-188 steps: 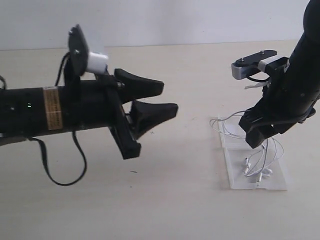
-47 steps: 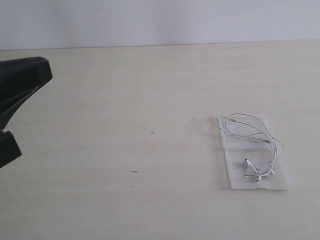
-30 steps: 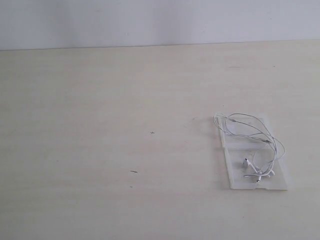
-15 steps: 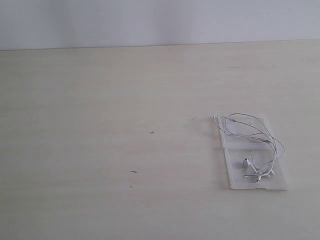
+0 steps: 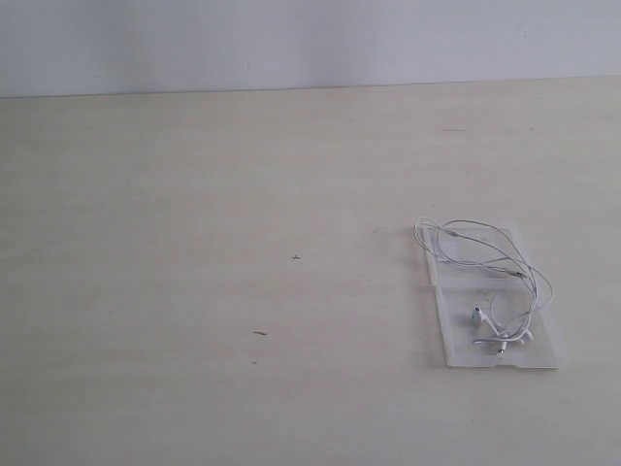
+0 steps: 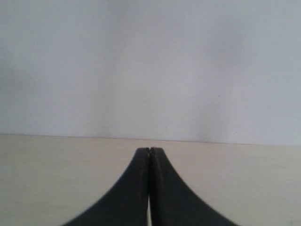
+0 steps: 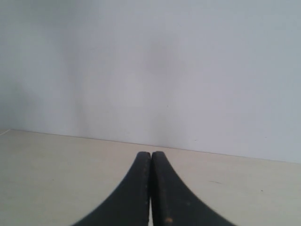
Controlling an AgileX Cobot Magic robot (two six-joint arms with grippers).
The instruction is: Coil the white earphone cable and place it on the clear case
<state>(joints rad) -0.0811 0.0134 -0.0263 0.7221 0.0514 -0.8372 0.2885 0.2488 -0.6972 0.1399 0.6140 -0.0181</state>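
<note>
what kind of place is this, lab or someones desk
Probably a robot lab bench, not a personal desk: a pale tabletop against a plain white wall, the white earphone cable lying on the clear case, and the black left gripper and right gripper in the wrist views.

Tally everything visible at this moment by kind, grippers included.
earphone cable: 1
clear case: 1
grippers: 2 (left gripper, right gripper, both shut and empty)
Total: 4
</note>
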